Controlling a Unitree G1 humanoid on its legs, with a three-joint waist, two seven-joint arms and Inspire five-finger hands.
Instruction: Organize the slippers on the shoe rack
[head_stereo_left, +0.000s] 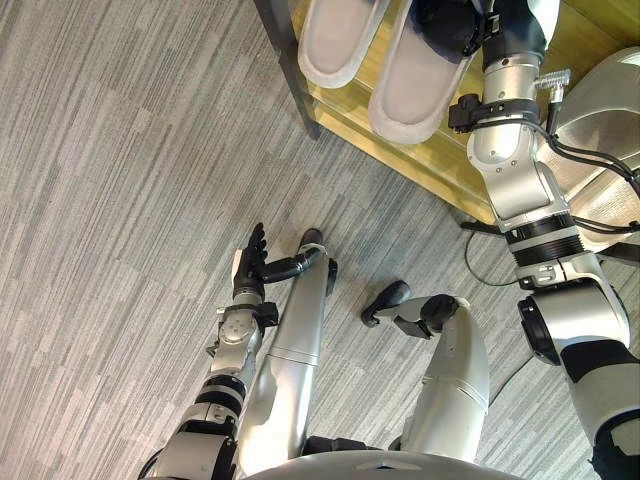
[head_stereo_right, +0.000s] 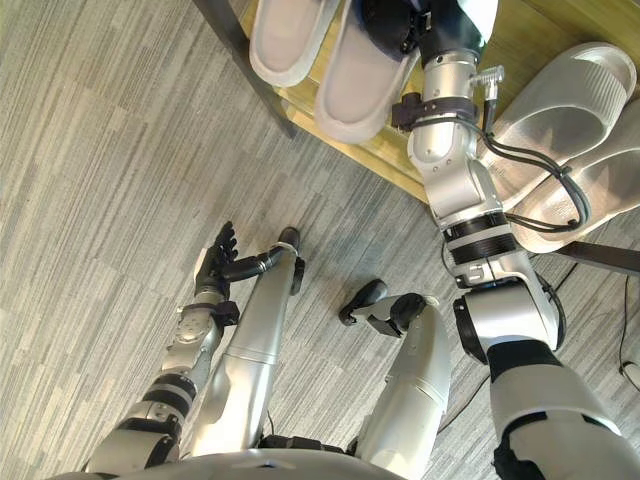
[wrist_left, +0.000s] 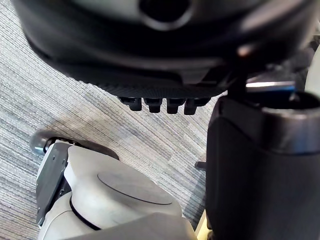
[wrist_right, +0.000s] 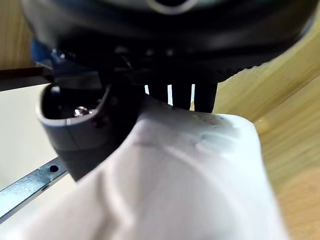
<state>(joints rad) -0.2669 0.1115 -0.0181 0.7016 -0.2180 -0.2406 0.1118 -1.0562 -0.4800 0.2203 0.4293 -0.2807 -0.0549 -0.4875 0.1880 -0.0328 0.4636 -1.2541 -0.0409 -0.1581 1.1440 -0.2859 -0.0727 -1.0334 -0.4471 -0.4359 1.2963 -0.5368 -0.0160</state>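
My right hand (head_stereo_left: 450, 25) is reaching up to the shoe rack (head_stereo_left: 440, 165) and clamping a white slipper (head_stereo_left: 415, 95). In the right wrist view, my thumb (wrist_right: 75, 130) is pressing one side of its upper and my fingers (wrist_right: 204, 97) are going down over the far side, their tips hidden behind it. The slipper is lying on the rack's wooden shelf, close beside a second white slipper (head_stereo_left: 335, 45) — the two are pointing the same way, heels toward the shelf's front edge. A pair of grey slippers (head_stereo_right: 565, 95) is sitting to the right of my forearm; I cannot tell what it is resting on. My left hand (head_stereo_left: 250, 262) is hanging low over the grey plank floor (head_stereo_left: 120, 200), well apart from the rack — its fingers are straight, side by side, and holding nothing.
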